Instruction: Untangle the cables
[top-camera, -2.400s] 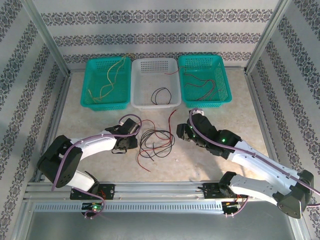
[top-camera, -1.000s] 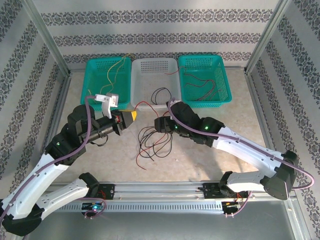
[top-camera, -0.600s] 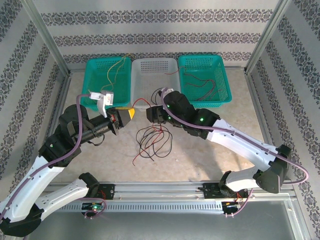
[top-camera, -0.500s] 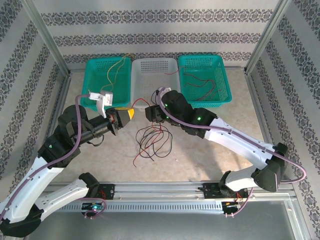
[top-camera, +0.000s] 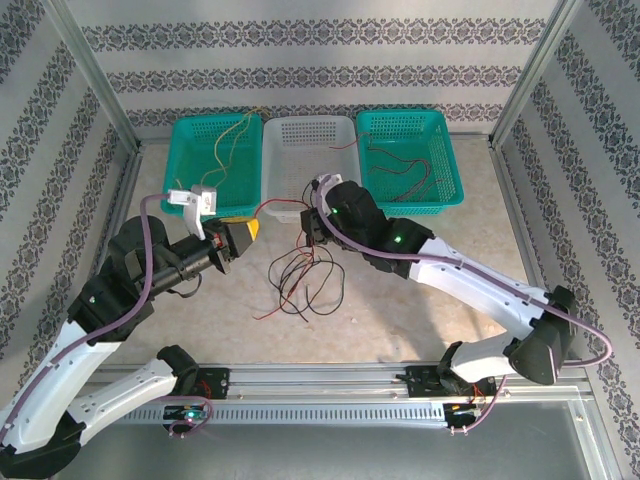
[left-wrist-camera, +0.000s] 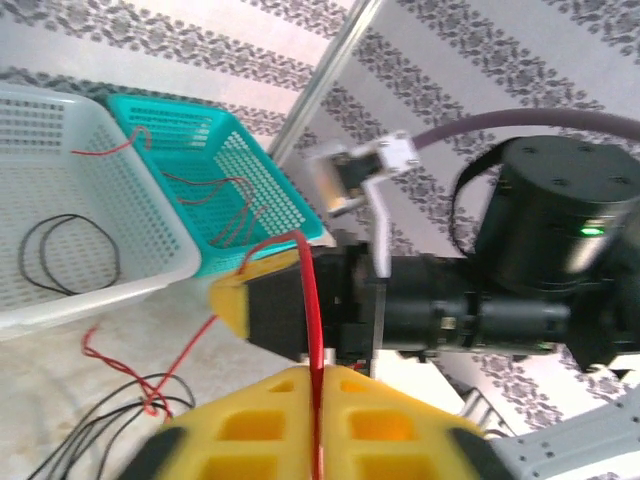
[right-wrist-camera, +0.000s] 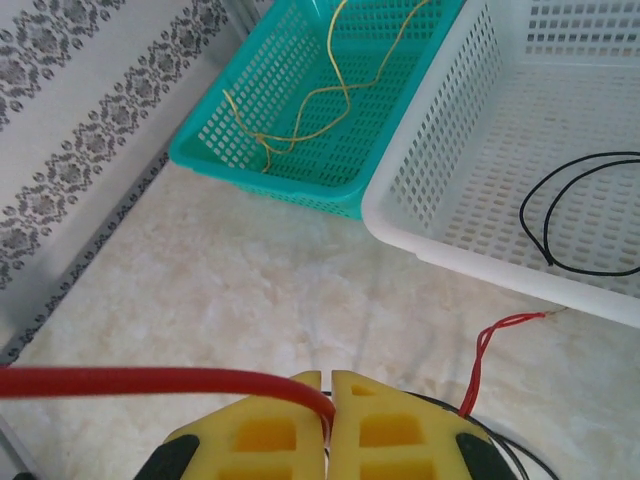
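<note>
**Red cable strung between both arms**

The right end effector (top-camera: 309, 228) has snapped shut since half a second ago, and the left arm has drawn back a touch. The right's yellow pads (right-wrist-camera: 265, 435) now sit together, clamped on the red cable (top-camera: 280, 203), which enters their seam from the left. The left end effector (top-camera: 248, 234) pinches the same strand, pads pressed against it in its wrist view. The cable arches in the air between the two, just in front of the white basket (top-camera: 310, 119). Below it, the tangle (top-camera: 305, 280) of black and red cables lies on the bench (top-camera: 438, 302), between the arms. A yellow cable (top-camera: 228, 150) sits in the left teal basket (top-camera: 176, 160), a black loop (right-wrist-camera: 534, 200) in the white one, and red strands (top-camera: 400, 170) in the right teal basket (top-camera: 452, 170).
</note>
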